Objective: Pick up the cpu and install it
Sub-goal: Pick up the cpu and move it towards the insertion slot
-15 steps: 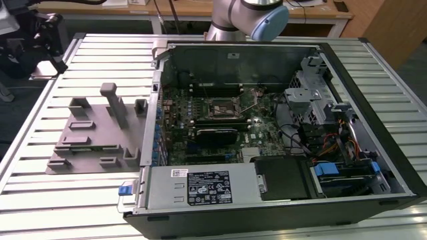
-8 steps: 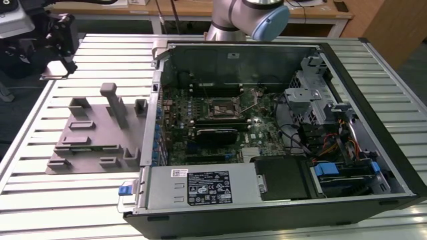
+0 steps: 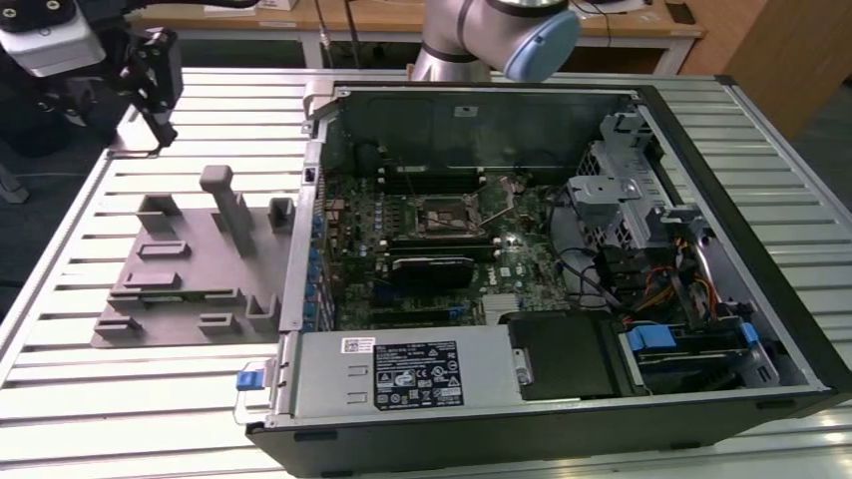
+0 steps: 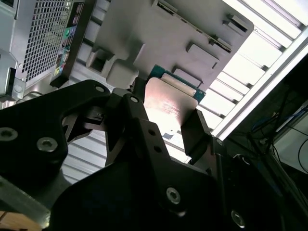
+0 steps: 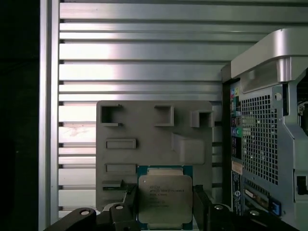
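Note:
The cpu (image 5: 165, 198), a flat square chip with a silver top and a green rim, sits between my gripper's (image 5: 165, 207) two black fingers, one against each side. In the second wrist view the cpu (image 4: 166, 103) is held the same way in the gripper (image 4: 166, 122), clear of the grey holder plate (image 4: 159, 29) beyond it. In the exterior view the gripper (image 3: 163, 125) hangs high at the far left, above the slatted table and beyond the holder plate (image 3: 187, 269). The open computer case holds the motherboard with its square socket (image 3: 440, 215) near the middle.
The case (image 3: 745, 230) takes up the exterior view's right, with upright walls, a drive cage (image 3: 626, 200), cables and a power supply (image 3: 399, 374) at the front. Grey blocks (image 3: 219, 200) stand up from the holder plate. The arm's base (image 3: 466, 40) stands behind the case.

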`<state>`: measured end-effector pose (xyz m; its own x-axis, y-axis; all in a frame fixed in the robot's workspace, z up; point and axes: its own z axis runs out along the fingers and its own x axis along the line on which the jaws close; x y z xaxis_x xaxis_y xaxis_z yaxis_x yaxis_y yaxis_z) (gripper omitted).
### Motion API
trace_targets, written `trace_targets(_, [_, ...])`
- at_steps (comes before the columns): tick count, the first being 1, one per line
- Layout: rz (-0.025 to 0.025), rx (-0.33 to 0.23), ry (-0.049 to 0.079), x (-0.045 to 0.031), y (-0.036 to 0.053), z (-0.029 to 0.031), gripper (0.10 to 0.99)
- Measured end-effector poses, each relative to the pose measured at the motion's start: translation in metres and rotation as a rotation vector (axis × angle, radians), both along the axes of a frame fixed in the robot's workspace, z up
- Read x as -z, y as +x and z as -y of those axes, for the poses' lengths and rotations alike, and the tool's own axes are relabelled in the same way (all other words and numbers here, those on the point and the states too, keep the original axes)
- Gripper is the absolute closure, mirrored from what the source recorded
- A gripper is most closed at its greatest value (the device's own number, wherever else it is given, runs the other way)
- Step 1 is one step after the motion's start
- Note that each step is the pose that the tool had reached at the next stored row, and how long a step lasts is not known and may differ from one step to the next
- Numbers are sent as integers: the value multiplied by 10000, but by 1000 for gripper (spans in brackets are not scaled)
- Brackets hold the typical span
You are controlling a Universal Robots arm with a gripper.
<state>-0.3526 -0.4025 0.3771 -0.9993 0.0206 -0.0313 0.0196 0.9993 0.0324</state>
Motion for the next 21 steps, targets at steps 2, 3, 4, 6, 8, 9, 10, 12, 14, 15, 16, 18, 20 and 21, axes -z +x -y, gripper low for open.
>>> trace_targets(2, [-1,0,0,0,55,0,545])
trace_targets(3, [-2,0,0,0,81,0,545])
trace_targets(4, [-1,0,0,0,108,0,545])
trace_targets(6, [-2,0,1,0,166,0,545])
trace_targets(8, [-5,0,0,0,223,0,545])
trace_targets(9, [-5,0,0,0,252,0,545])
trace_targets(10, [-5,-1,0,0,281,0,545])
trace_targets(12, [-5,0,1,1,337,0,545])
trace_targets(14, [-7,0,0,0,397,0,545])
trace_targets(15, [-8,1,0,0,425,0,545])
trace_targets(16, [-8,0,0,0,454,0,545])
trace_targets(18, [-9,0,0,0,510,0,545])
trace_targets(20, [-10,-1,0,0,569,0,545])
trace_targets(21, [-11,-1,0,0,598,0,545])
